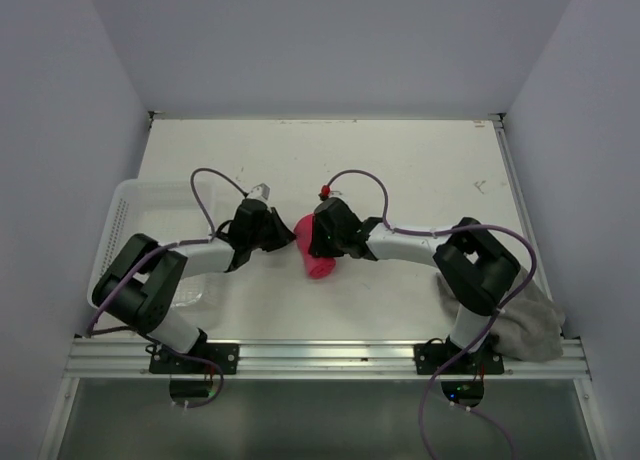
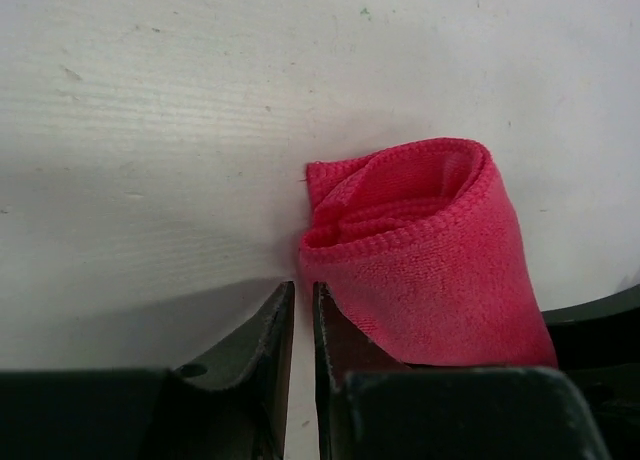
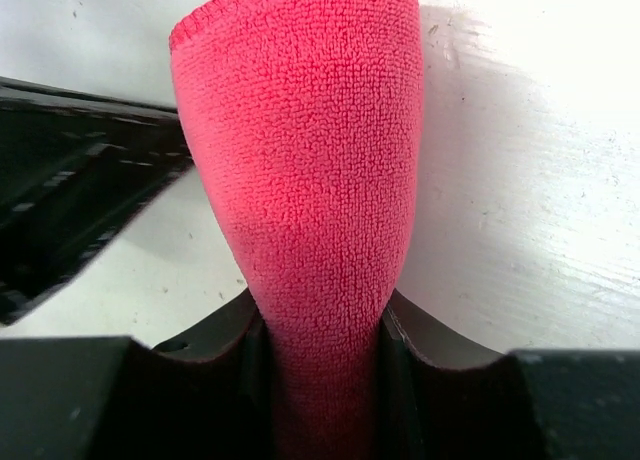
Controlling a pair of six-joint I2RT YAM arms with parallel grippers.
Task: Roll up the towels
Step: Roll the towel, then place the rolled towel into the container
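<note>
The pink-red towel (image 1: 314, 248) lies rolled at the middle of the table. My right gripper (image 3: 322, 315) is shut on the pink-red towel (image 3: 310, 160), whose roll runs away from the jaws. In the left wrist view the roll's open end (image 2: 420, 240) shows its layers. My left gripper (image 2: 303, 295) is shut and empty, its fingertips on the table just left of the roll. In the top view the left gripper (image 1: 283, 233) and right gripper (image 1: 318, 242) face each other across the roll. The grey-taupe towel (image 1: 525, 325) lies crumpled at the table's near right corner.
A white perforated plastic basket (image 1: 125, 215) stands at the left edge, partly under my left arm. Grey walls close in the table on three sides. A metal rail (image 1: 320, 355) runs along the near edge.
</note>
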